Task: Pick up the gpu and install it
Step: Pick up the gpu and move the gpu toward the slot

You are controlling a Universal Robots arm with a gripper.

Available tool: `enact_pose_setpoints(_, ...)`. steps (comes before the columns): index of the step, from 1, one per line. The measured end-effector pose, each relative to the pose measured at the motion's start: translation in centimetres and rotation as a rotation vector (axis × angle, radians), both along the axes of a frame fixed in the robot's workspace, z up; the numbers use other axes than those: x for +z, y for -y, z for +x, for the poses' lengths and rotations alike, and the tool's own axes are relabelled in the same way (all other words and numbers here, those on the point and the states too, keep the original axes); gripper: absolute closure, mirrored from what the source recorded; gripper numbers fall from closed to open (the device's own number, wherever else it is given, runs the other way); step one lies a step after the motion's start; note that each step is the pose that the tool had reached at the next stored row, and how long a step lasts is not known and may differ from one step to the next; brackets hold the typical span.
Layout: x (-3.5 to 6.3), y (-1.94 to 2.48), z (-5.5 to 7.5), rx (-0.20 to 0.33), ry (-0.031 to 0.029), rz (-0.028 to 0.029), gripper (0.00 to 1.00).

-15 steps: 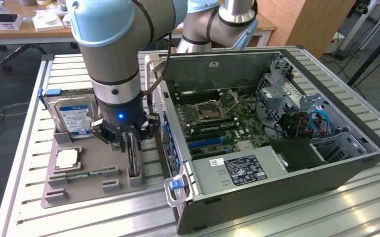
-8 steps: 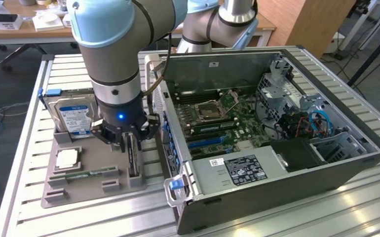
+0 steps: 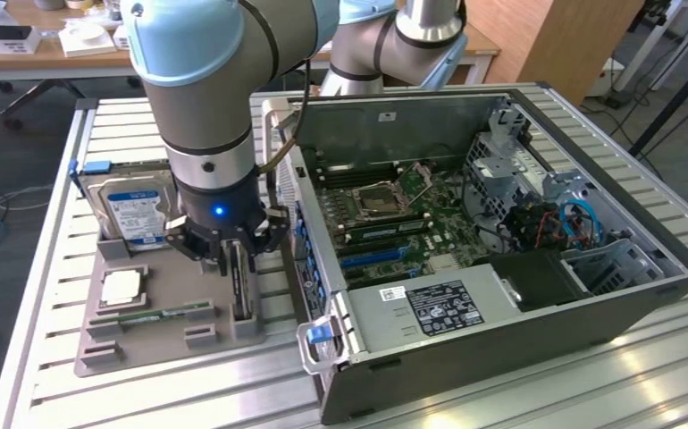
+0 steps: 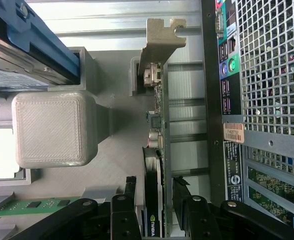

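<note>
Gpu (image 3: 243, 299) upright in tray (image 3: 172, 286) slot, jaws wide astride it, pc case (image 3: 499, 357) open

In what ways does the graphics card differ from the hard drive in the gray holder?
The graphics card is dark and thin; the hard drive is silver, thicker, with a blue label. The graphics card stands between the fingers of the open claw; the hard drive is apart from the claw. Both sit in the gray holder.

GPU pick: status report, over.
Gripper open, fingers either side of gpu; gpu upright on edge in gray holder, not lifted. Nothing in the way.
</note>
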State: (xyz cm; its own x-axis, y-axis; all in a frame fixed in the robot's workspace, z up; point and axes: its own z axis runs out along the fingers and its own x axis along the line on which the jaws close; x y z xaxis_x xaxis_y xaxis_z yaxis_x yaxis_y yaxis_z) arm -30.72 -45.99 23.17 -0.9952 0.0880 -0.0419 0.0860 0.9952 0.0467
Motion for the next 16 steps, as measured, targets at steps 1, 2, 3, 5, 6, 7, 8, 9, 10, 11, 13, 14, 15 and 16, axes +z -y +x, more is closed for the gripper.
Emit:
enact_pose_setpoints(1, 0.0, 0.0, 0.0, 0.0, 0.0, 0.0, 0.59)
enact_pose_setpoints(2, 0.0, 0.0, 0.0, 0.0, 0.0, 0.0, 0.59)
enact_pose_setpoints(3, 0.0, 0.0, 0.0, 0.0, 0.0, 0.0, 0.65)
enact_pose_setpoints(5, 0.0, 0.0, 0.0, 0.0, 0.0, 0.0, 0.65)
enact_pose_setpoints(6, 0.0, 0.0, 0.0, 0.0, 0.0, 0.0, 0.65)
enact_pose_setpoints(7, 0.0, 0.0, 0.0, 0.0, 0.0, 0.0, 0.65)
enact_pose_setpoints(8, 0.0, 0.0, 0.0, 0.0, 0.0, 0.0, 0.65)
enact_pose_setpoints(9, 0.0, 0.0, 0.0, 0.0, 0.0, 0.0001, 0.65)
enact_pose_setpoints(10, 0.0, 0.0, 0.0, 0.0, 0.0, 0.0001, 0.65)
enact_pose_setpoints(11, 0.0, 0.0, 0.0, 0.0, 0.0, 0.0, 0.65)
enact_pose_setpoints(13, 0.0, 0.0, 0.0, 0.0, 0.0, 0.0, 0.65)
enact_pose_setpoints(14, 0.0, 0.0, 0.01, 0.0, 0.0, 0.0, 0.65)
enact_pose_setpoints(15, 0.01, 0.0, 0.02, 0.0, -0.0001, 0.0, 0.65)
enact_pose_setpoints(16, 0.0, 0.0, 0.03, 0.0, 0.0, 0.0, 0.65)
